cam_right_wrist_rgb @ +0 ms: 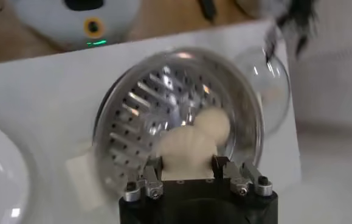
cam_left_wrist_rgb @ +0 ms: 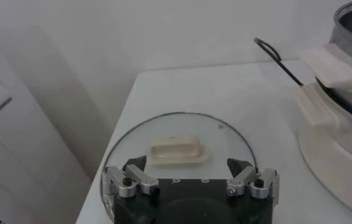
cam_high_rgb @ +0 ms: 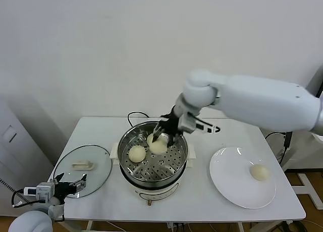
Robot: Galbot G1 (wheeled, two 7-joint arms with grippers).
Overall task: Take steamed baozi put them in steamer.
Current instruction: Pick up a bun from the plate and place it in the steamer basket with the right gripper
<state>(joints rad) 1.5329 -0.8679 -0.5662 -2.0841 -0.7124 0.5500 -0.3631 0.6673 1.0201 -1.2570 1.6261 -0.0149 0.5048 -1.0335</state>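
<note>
- The right gripper (cam_high_rgb: 164,136) was above the steamer (cam_high_rgb: 153,156), at the centre of the head view, its jaws pinching a steamed baozi (cam_high_rgb: 157,143) from both sides.
- In the right wrist view that bun (cam_right_wrist_rgb: 182,150) sat between the two fingers (cam_right_wrist_rgb: 153,172), over the perforated tray.
- A second baozi (cam_high_rgb: 137,153) lay on the tray just left of the held one, the two close together.
- A third baozi (cam_high_rgb: 260,172) rested on the white plate (cam_high_rgb: 232,184) at the lower right of the head view, well apart from the steamer.
- The left gripper (cam_high_rgb: 70,184) hung at the lower left, jaws spread wide and holding nothing, beside the glass lid (cam_left_wrist_rgb: 182,134) lying flat on the surface (cam_high_rgb: 202,201).
</note>
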